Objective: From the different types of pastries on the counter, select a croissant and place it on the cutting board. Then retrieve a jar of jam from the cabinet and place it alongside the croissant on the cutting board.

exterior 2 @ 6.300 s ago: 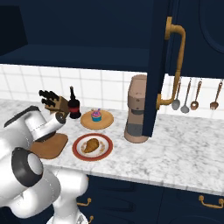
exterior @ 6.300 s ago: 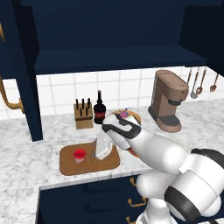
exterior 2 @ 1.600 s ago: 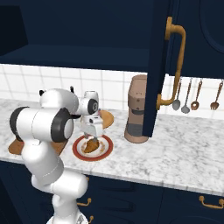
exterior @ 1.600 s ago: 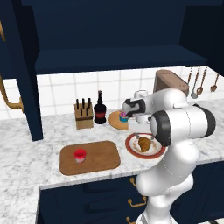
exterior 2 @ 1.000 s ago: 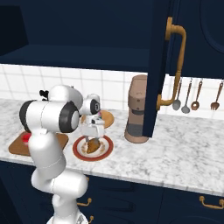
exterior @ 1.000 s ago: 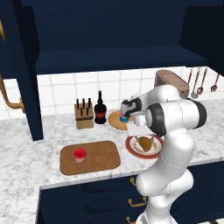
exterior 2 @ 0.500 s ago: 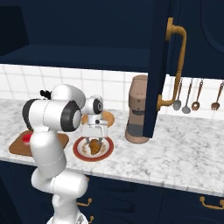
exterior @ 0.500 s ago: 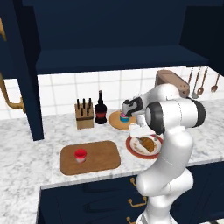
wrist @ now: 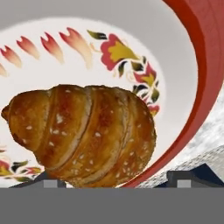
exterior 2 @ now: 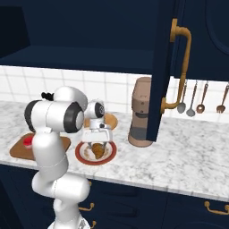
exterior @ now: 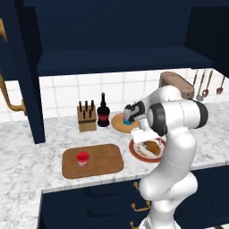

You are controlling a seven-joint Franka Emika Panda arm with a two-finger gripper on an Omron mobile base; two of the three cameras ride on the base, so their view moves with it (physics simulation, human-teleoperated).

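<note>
No legible text, labels, brands or numbers on any item. The bottle point(exterior: 103, 112) beside the knife block point(exterior: 86, 118) carries a red band, too small to show any lettering. The plate point(wrist: 183, 87) under the croissant point(wrist: 83, 135) bears only a painted red-and-yellow floral pattern, no characters. The coffee machine point(exterior 2: 141, 112) shows no marking.

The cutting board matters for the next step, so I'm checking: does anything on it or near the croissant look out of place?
Only the small red-lidded jar already on the cutting board; the croissant lies whole on its plate.
</note>
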